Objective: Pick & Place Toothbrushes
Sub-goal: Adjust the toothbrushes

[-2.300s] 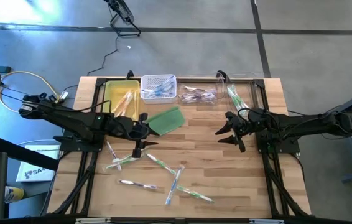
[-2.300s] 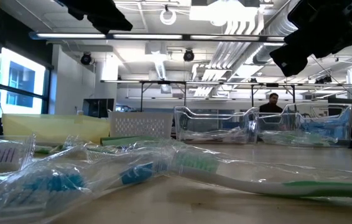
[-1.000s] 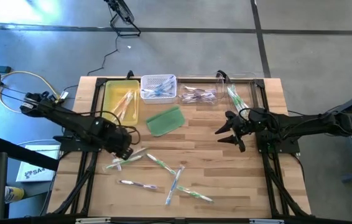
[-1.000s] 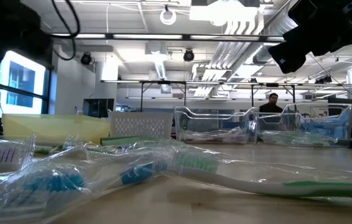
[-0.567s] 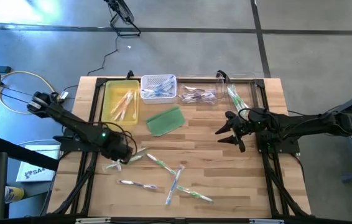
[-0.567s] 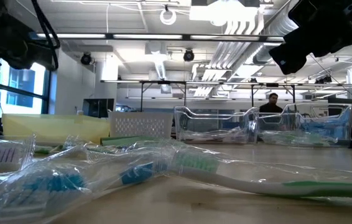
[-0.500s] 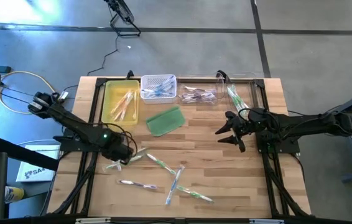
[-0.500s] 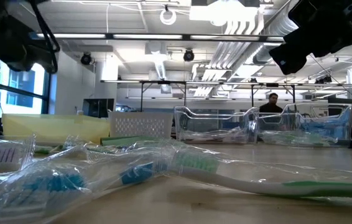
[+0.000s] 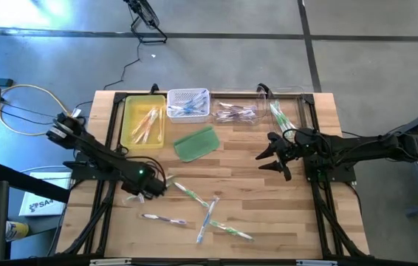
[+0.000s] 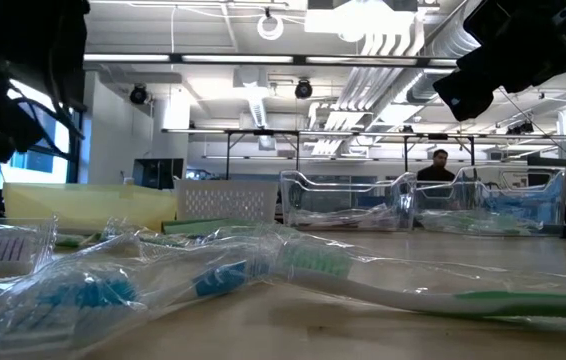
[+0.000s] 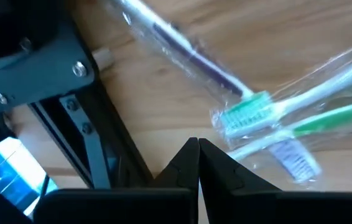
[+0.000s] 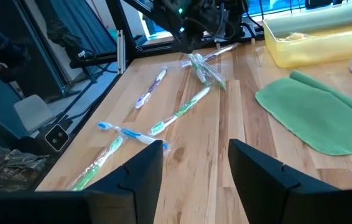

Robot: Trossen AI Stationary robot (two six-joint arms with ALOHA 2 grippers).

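Left hand (image 9: 152,191): clenched, low near the table's left edge, beside wrapped toothbrushes (image 9: 210,214).
Right hand (image 9: 269,157): released, hovering right of centre.
Loose toothbrushes: about six, front-centre of table (image 9: 268,214).
Containers: four along the back edge.
Green pad (image 9: 196,143): one.

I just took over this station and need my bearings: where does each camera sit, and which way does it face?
High: overhead, straight down; both arms, left pincer, right pincer.
Low: tabletop level, facing the bins; wrapped toothbrushes up close.
Left wrist: over wood, shut fingertips by a green toothbrush.
Right wrist: open fingers, facing the green pad.
Shared: high and right wrist both show the pad.
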